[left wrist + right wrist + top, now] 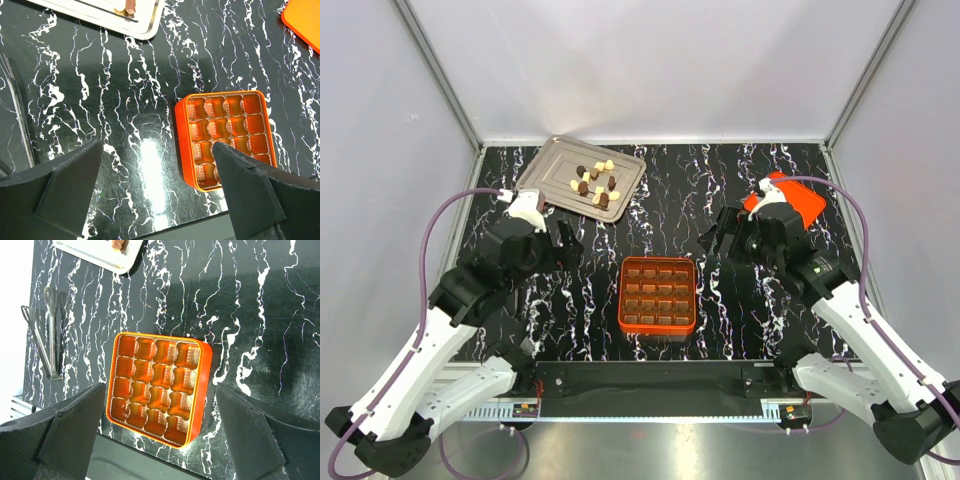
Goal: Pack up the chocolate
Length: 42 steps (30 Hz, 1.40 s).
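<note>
Black marbled desk runs open between the central orange box and the far-left tray holding the chocolate. The left pincer and right pincer hang spread. Both wrist views show probable tongs by the desk's edge.

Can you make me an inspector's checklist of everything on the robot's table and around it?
Surface: black table with white veins; no spills seen.
Job's things: chocolate pieces, dark and cream, all on the silver tray at the far left; orange box in the middle, every cell empty.
Clutter: orange lid at the far right; metal tongs lying left of the box.
Grippers: left gripper open and empty; right gripper open and empty.
Cables: purple cable looping beside the left arm, another beside the right.
Surroundings: plain pale walls; nothing else seen.
</note>
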{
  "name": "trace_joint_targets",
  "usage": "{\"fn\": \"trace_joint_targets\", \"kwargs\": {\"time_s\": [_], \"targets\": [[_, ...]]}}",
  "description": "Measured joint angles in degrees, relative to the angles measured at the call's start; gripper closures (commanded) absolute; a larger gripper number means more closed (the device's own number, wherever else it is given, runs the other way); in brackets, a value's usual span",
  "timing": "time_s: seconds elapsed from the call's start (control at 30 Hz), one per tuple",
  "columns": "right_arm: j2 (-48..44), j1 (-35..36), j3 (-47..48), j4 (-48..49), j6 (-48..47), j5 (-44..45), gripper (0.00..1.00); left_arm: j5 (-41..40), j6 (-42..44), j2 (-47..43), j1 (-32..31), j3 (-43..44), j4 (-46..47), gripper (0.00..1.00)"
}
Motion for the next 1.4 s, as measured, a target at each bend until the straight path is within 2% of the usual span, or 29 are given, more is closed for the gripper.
{"fn": "trace_joint_targets", "kwargs": {"time_s": [0.2, 0.4, 0.53, 0.6, 0.7, 0.9, 1.07, 1.23, 1.4], "targets": [[-0.85, 0.0, 0.0, -0.02, -0.04, 0.11, 0.0, -2.4, -0.24, 0.59, 0.0, 0.61, -0.76, 0.01], [-1.03, 0.0, 0.0, 0.0, -0.17, 0.04, 0.0, -7.26, 0.09, 6.54, 1.81, 7.78, -3.72, 0.01], [-1.05, 0.0, 0.0, 0.15, -0.15, -0.15, 0.0, -7.89, 1.66, 12.39, 12.17, 10.1, -3.91, 0.04], [-1.27, 0.0, -0.04, 0.76, -0.15, -0.83, 0.0, -8.02, 2.38, 16.81, 19.45, 10.1, -3.96, 0.06], [-2.43, 0.0, -0.63, 2.36, -0.07, -2.21, 0.0, -8.02, 3.23, 24.04, 26.38, 9.44, -2.86, 0.09], [-5.49, 0.0, -2.23, 4.72, 0.37, -5.49, 0.0, -4.0, 4.57, 32.37, 35.26, 3.45, 1.79, 0.23], [-6.73, 0.0, -3.58, 5.88, 0.33, -6.14, 0.0, 1.27, 5.53, 41.79, 42.03, 3.08, 4.72, 0.32], [-7.19, 0.0, -5.29, 6.78, 0.28, -6.16, 0.0, 5.7, 6.64, 48.15, 42.51, 3.08, 5.81, 0.39], [-6.16, 0.0, -5.35, 7.96, 0.22, -6.56, 0.0, 8.9, 7.74, 51.69, 42.34, 3.1, 6.69, 0.57]]}}
